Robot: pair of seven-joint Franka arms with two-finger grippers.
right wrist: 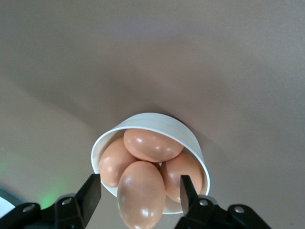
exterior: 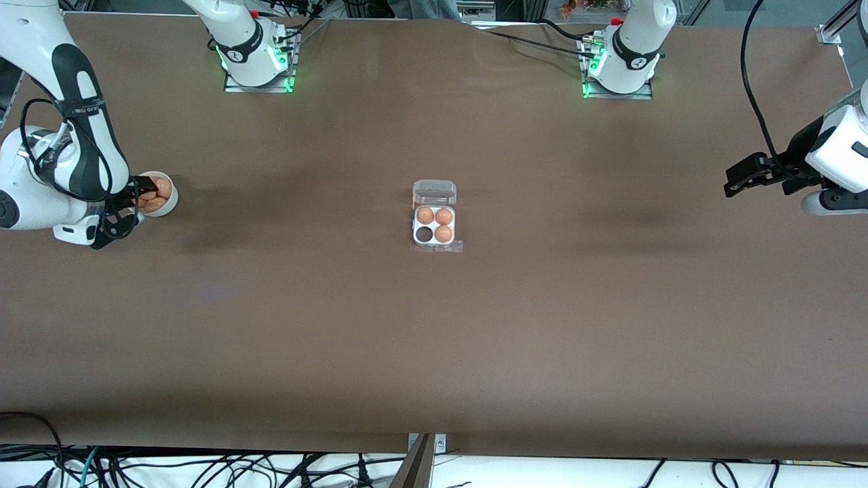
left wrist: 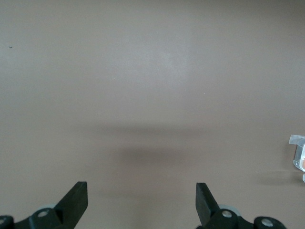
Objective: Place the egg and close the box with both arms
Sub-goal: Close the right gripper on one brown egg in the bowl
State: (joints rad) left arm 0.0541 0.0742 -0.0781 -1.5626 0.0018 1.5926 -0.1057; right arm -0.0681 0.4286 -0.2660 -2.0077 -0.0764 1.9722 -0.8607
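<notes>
The egg (right wrist: 141, 194), smooth, glossy and orange-brown, lies on top of three like eggs in a round white bowl (right wrist: 164, 124) at the right arm's end of the table. The right gripper (right wrist: 138, 191) is down at the bowl, its two black fingers (right wrist: 91, 191) flanking this top egg, one on each side; whether the pads already press the shell cannot be told. In the front view the same gripper (exterior: 139, 196) reaches into the bowl (exterior: 169, 203) from the white, black-banded right arm (exterior: 68, 122).

The box (exterior: 435, 227) sits near the middle of the brown matte table (exterior: 434, 339), well apart from the bowl. Its whitish tray has four round cells: three hold orange-brown eggs, and the cell nearest the front camera on the right arm's side shows dark and empty. The clear hinged lid (exterior: 435, 192) lies folded back flat, farther from the front camera than the tray.

The left gripper (exterior: 746, 177) waits in the air over the left arm's end of the table, its blunt black fingers (left wrist: 78, 195) spread wide with only bare tabletop between them. A corner of the box (left wrist: 298, 152) shows at the edge of the left wrist view.
</notes>
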